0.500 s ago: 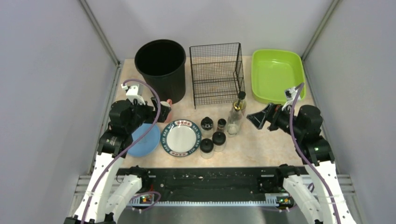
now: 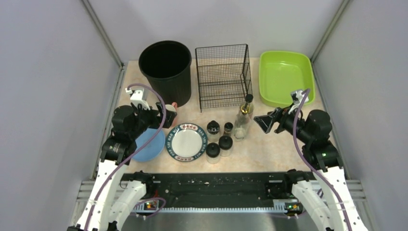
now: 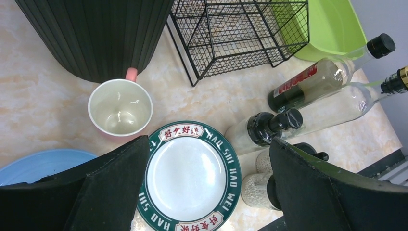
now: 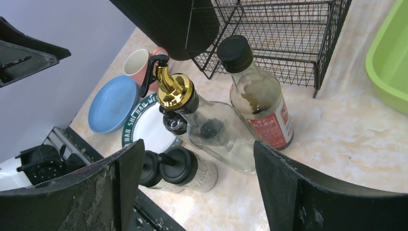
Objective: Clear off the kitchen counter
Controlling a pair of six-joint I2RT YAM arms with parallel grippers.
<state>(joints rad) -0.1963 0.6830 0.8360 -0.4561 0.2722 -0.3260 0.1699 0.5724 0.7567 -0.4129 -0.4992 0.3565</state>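
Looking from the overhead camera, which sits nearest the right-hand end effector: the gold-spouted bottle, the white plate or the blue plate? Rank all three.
1. Gold-spouted bottle, just left of the right end effector.
2. White plate, centre front.
3. Blue plate, far left.

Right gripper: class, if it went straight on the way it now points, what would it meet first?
Probably the clear bottle with the gold pourer, centred between the open fingers of the right gripper; depth is hard to judge.
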